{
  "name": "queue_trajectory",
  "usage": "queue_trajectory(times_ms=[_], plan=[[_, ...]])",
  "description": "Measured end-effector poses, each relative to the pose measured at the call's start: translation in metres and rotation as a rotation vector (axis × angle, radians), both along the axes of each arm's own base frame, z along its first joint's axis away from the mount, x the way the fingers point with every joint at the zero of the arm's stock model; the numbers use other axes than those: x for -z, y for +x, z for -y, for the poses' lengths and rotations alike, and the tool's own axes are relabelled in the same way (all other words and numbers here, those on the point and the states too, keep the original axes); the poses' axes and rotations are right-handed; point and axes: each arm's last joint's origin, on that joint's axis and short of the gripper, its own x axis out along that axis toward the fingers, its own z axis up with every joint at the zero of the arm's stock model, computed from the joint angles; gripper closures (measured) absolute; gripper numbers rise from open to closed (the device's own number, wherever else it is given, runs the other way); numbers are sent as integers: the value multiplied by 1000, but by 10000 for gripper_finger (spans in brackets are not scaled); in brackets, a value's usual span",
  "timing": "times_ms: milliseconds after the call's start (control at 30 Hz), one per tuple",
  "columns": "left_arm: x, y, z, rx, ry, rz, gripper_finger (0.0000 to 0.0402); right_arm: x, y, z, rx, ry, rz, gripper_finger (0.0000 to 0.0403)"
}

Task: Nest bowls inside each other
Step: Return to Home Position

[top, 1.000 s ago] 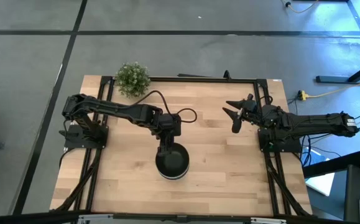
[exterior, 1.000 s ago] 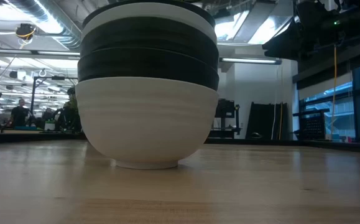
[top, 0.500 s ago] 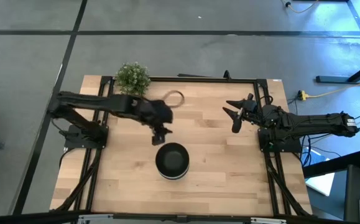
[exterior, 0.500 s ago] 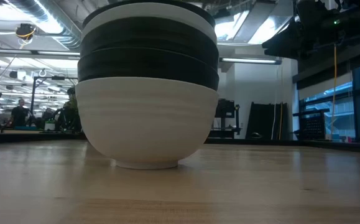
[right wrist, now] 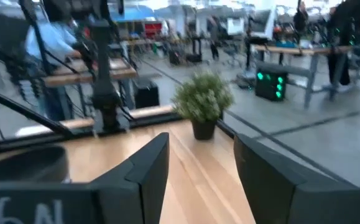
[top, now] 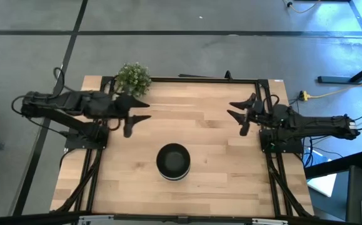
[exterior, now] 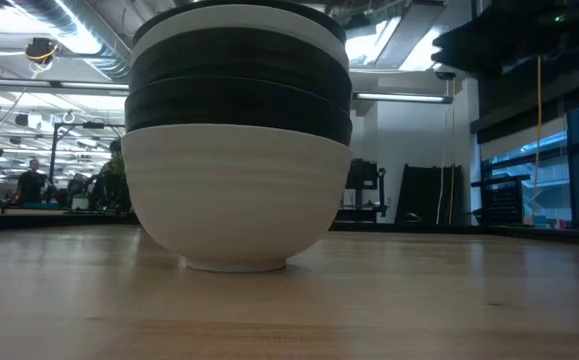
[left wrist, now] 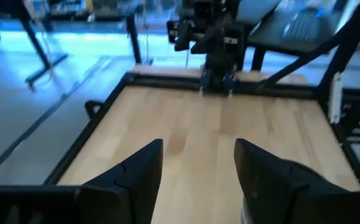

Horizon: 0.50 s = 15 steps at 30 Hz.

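Spanning the high view, the wooden worktop (top: 212,181) has a dark arm at each side. The left tool (top: 137,119) hangs over the worktop's left part, fingers spread, gripping nothing. The right tool (top: 236,119) hangs over the right part, fingers likewise spread and empty. The bowls (top: 172,161) stand nested in one stack at the worktop's middle, between the two tools and well apart from both. The bottom one is white, with black and white rims banded above it. A potted plant (top: 134,79) sits at the far left corner.
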Motion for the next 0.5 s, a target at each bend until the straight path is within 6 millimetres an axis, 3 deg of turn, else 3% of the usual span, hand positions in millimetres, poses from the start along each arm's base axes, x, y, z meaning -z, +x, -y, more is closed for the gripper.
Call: queue_trajectory(times_ms=[267, 500], plan=[[57, -40, -6, -37, -30, 134, 207, -8, -12, 5, 17, -10, 70, 221], [81, -78, -17, -111, -46, 306, 207, -6, -13, 21, 108, -11, 50, 221]])
